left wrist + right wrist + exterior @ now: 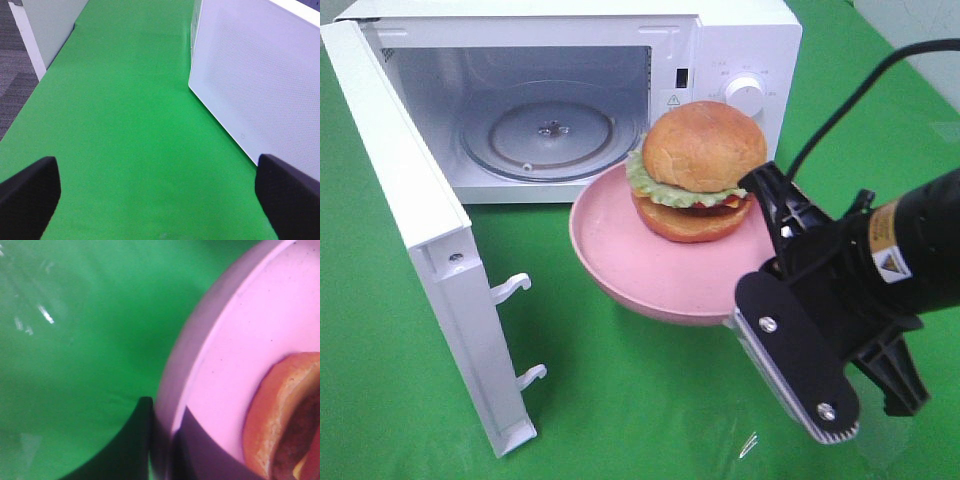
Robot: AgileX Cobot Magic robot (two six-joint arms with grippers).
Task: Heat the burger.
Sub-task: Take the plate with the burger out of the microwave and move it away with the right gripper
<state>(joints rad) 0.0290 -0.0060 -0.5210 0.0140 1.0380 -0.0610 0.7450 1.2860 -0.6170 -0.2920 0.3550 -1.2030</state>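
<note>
- burger upright on pink plate, bun top up, no long axis, just before the open microwave
- right gripper clamped on plate rim
- left gripper jaws apart, holding nothing

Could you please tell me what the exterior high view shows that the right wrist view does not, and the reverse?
Only the exterior high view shows the white microwave with its door open, the glass turntable, and the whole brown-bun burger. Only the right wrist view shows the right gripper up close, one finger on each side of the rim. Both show the round pink plate, the burger and the green cloth.
</note>
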